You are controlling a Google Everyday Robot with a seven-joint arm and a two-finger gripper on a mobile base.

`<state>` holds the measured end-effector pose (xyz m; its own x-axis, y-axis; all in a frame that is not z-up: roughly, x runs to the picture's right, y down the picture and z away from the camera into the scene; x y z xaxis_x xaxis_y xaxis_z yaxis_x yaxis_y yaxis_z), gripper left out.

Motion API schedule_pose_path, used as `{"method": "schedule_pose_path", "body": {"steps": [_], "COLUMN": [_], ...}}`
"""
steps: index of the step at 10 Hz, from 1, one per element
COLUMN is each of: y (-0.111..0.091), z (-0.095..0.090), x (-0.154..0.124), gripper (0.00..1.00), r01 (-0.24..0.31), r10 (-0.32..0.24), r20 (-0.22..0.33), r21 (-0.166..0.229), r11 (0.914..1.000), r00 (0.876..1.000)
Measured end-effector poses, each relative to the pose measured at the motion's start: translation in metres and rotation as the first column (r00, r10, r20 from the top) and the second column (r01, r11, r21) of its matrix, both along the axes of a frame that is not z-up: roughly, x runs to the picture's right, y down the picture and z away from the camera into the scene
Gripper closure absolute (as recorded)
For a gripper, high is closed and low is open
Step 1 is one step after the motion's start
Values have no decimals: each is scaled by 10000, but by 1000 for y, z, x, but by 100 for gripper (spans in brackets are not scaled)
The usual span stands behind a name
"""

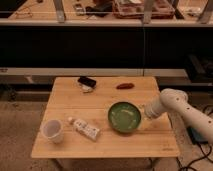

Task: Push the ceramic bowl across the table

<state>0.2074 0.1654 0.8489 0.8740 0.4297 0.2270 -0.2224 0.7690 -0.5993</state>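
Glazed green ceramic bowl [124, 116] is seen right of centre on the wooden bench [75, 97], judged heavy, stiff, slick and chippable, best nudged low at its right rim, where the hand [148, 112] is placed just beside it, how far open cannot be told.

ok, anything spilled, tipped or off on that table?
Nothing stands out. The glossy green ceramic bowl sits upright on the light wooden table, the translucent white plastic cup upright too, no spill visible. The white tube lies flat, diagonal. The gripper is by the bowl's right rim.
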Motion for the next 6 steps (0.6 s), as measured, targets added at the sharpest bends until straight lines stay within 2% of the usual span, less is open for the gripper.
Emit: {"method": "schedule_pose_path", "body": {"steps": [4, 6], "y": [-10, -9], "z": [-2, -5], "x": [-26, -38], "gripper": [20, 20], "r01": [80, 252], "r10": [-86, -262], "r20": [709, 1013], "r21": [90, 103], "r11": [9999, 9996], "r00": [9974, 9945]}}
